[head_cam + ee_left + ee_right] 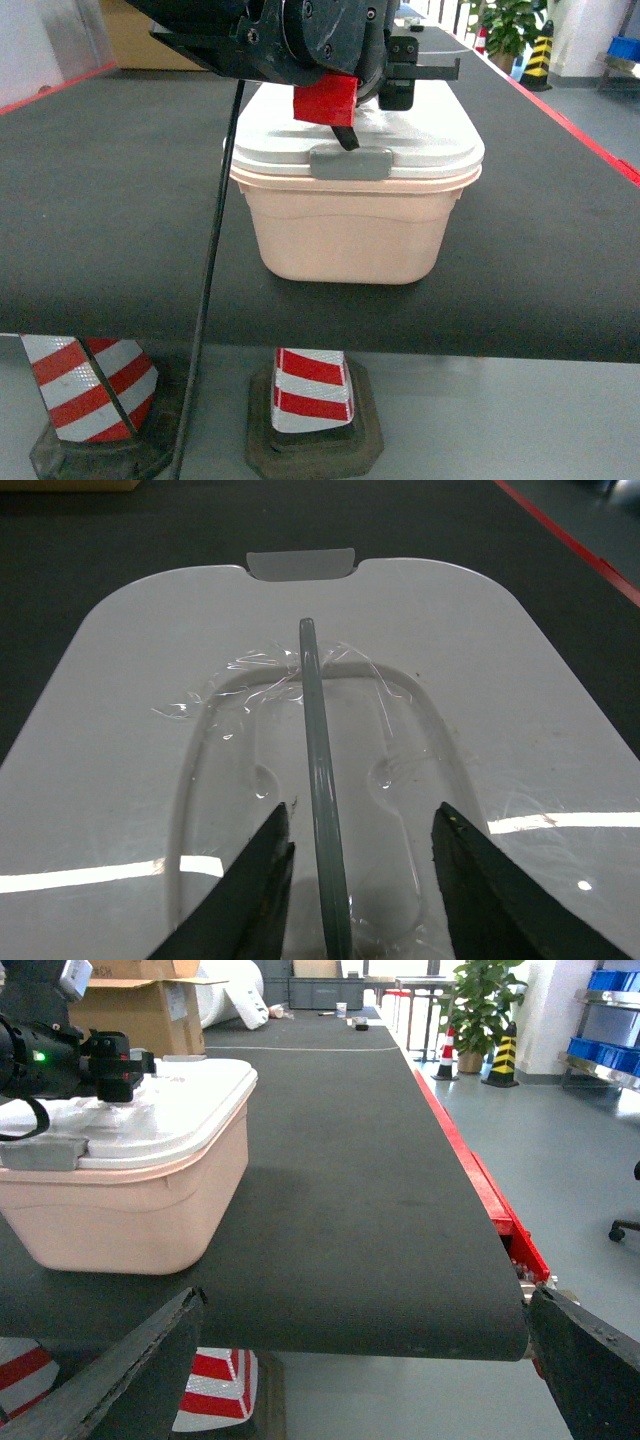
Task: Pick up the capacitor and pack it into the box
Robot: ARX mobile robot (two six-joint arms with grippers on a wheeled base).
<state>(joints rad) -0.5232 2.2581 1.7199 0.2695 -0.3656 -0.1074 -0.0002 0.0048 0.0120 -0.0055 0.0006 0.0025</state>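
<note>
The salmon-pink box (345, 235) stands on the black table (100, 200) with its white lid (420, 135) on and a grey clasp (350, 162) facing me. My left gripper (345, 135) hovers over the lid. In the left wrist view it (362, 812) is open, its dark fingers (265, 880) on either side of the lid's raised thin grey handle (322, 810), without touching it. My right gripper (365, 1295) is open and empty, low at the table's front edge, to the right of the box (130, 1210). The capacitor is out of view.
Red-and-white cones (90, 385) (312, 385) stand under the table. A black cable (215, 250) hangs from the left arm over the front edge. A red strip (480, 1180) lines the table's right side. A cardboard carton (130, 1005) sits behind the box.
</note>
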